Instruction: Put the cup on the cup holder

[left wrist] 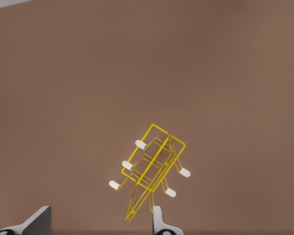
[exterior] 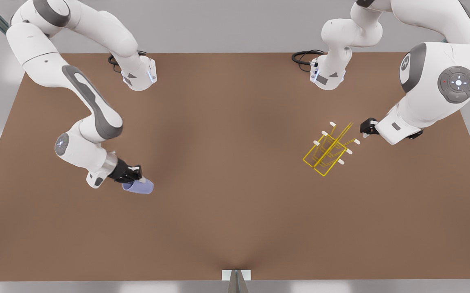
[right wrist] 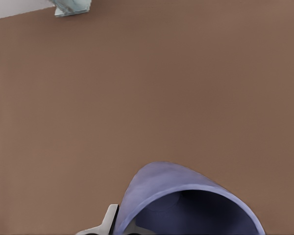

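Lavender-blue cup [exterior: 138, 186], clamped by our right gripper [exterior: 136, 174], lies well apart from the cup holder [exterior: 329, 149] toward the front view's right; our left gripper [exterior: 366, 133] waits open beside it.

Yellow cup holder [left wrist: 153, 169] on brown table [left wrist: 137, 73], beyond parted left gripper [left wrist: 99, 223] fingertips

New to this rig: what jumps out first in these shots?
The lavender-blue cup, gripped on its side by the right pincer at the front view's left. Across the brown table, the yellow wire cup holder with white-tipped prongs stands bare, the left pincer hovering open beside it.
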You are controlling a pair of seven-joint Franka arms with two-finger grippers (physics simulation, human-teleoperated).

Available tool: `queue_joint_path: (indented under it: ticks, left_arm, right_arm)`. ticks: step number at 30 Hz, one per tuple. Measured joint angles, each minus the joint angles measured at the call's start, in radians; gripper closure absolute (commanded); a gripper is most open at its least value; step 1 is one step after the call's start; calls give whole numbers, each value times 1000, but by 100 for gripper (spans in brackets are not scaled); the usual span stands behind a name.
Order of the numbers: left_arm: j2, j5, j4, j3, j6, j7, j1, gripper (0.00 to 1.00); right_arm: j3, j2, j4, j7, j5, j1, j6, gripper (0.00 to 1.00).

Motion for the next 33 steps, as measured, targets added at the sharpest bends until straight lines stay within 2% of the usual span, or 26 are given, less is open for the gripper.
queue_joint_path:
  ticks: [4, 8, 13, 19, 33]
  left_arm:
    - [1, 17, 0, 0, 0, 0, 0, 0]
    - [2, 36, 0, -2, 0, 0, -2, 0]
    - [3, 44, -2, -1, 0, 0, -2, 0]
    - [4, 47, -5, 1, 0, -1, 2, 0]
    - [15, 81, -12, 3, 3, -11, -1, 0]
  right_arm:
    - [162, 218, -16, 34, 66, -65, 160, 79]
    - [238, 414, -26, 77, 124, 43, 312, 79]
    - [230, 494, 104, 159, 147, 274, 438, 79]
    - [190, 567, 239, 243, 150, 446, 498, 79]
    - [167, 697, 273, 399, 88, 590, 528, 79]
